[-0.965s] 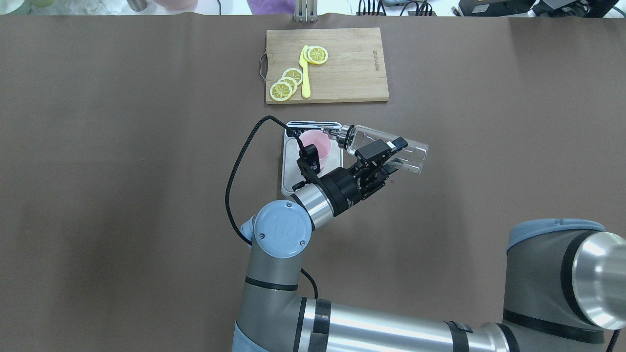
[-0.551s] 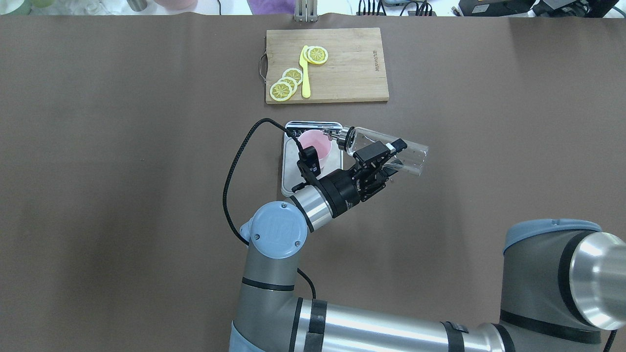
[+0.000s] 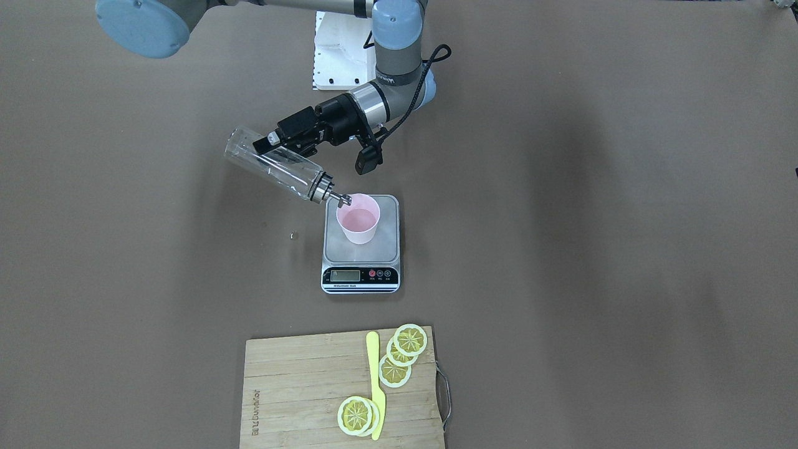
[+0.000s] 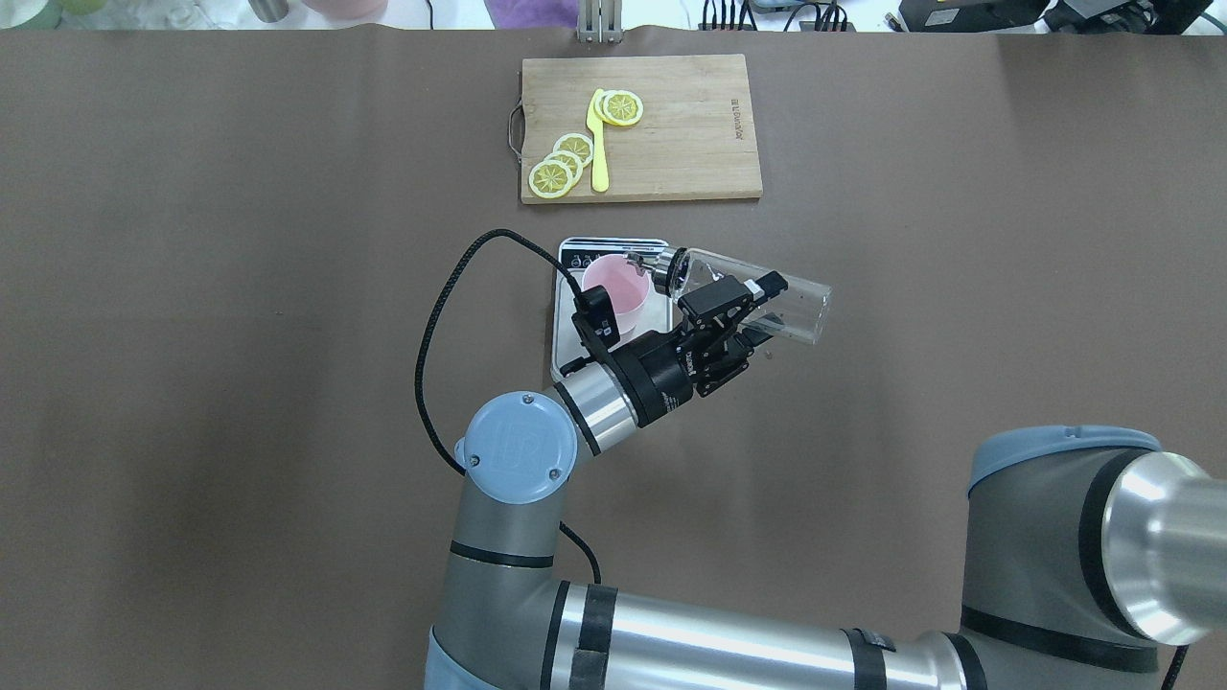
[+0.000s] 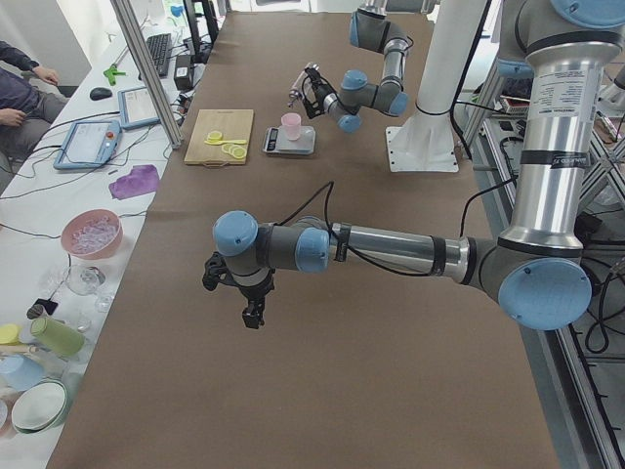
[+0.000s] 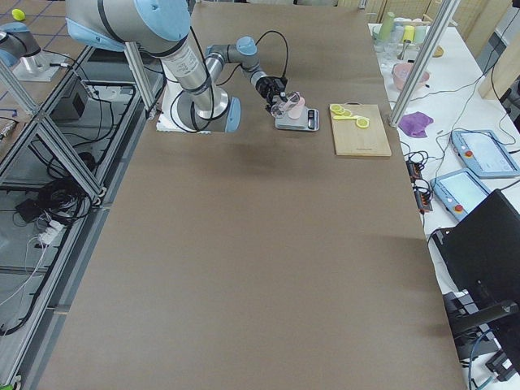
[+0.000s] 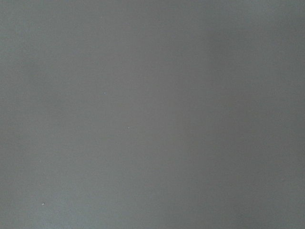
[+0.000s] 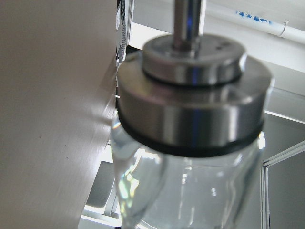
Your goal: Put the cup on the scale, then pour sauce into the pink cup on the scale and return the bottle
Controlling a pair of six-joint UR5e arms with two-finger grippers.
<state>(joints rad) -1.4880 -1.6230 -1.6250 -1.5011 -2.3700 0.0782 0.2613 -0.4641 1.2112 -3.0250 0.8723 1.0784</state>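
bottle (image 4: 711, 274) | edged slightly leftward, toward cup (image 4: 613, 287) | right claw (image 4: 764, 310) moved along

From your side, the small pale pink tapered cup (image 3: 358, 219) stands on the small rectangular steel-topped digital scale (image 3: 388, 240). The clear glass bottle with metal pour-spout cap (image 3: 274, 165) slants down from your left, spout tip over the cup's rim. Nearer you lies the wooden cutting board (image 3: 293, 380), bearing lemon slices (image 3: 410, 340) and a yellow plastic knife (image 3: 373, 355).
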